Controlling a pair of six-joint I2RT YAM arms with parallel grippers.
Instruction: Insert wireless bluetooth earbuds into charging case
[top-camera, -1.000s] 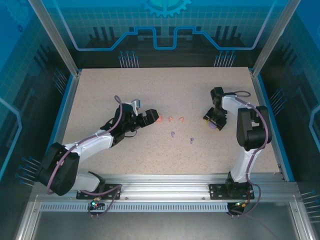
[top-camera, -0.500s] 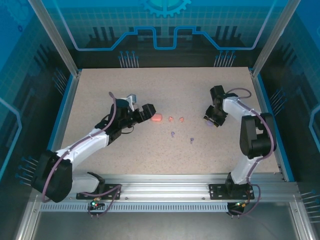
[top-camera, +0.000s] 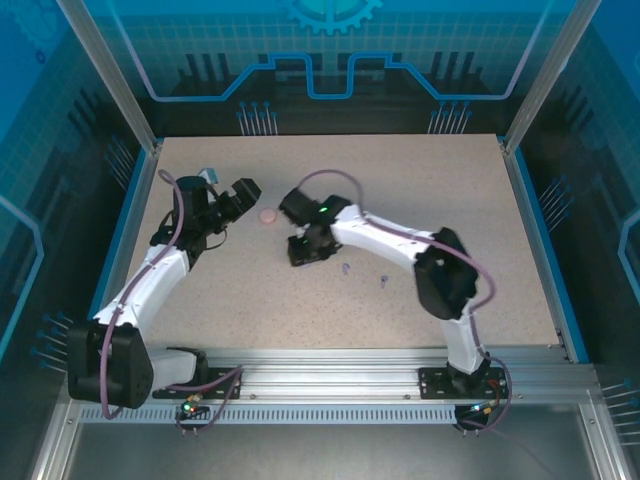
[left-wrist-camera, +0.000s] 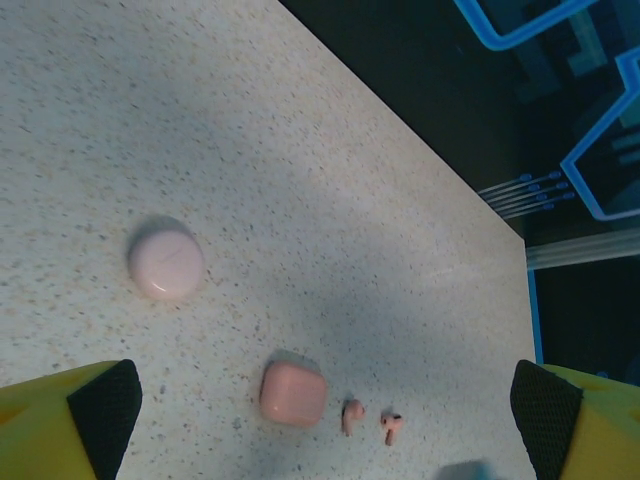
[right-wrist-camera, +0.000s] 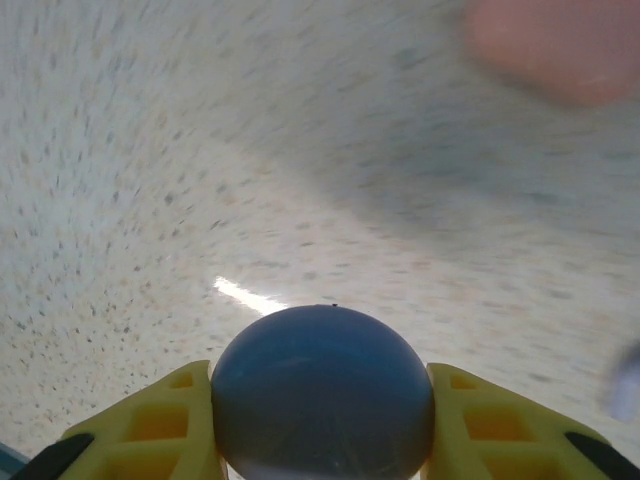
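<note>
Left hand (top-camera: 238, 192) stands over the far-left worktop (top-camera: 450, 180), jaws fully apart, holding nothing. Right hand (top-camera: 303, 250), extended to centre, is clamped on a dark rounded case (right-wrist-camera: 322, 395). Two coral earbuds (left-wrist-camera: 352, 415) lie loose just beside a coral case (left-wrist-camera: 293, 393). A pale pink round case (left-wrist-camera: 166, 264) sits apart from them. Two purple earbuds (top-camera: 346, 268) lie on the worktop near the right hand.

Speckled table (left-wrist-camera: 300, 180): pink case (left-wrist-camera: 166, 264), coral case (left-wrist-camera: 293, 393), earbuds (left-wrist-camera: 352, 415)
</note>
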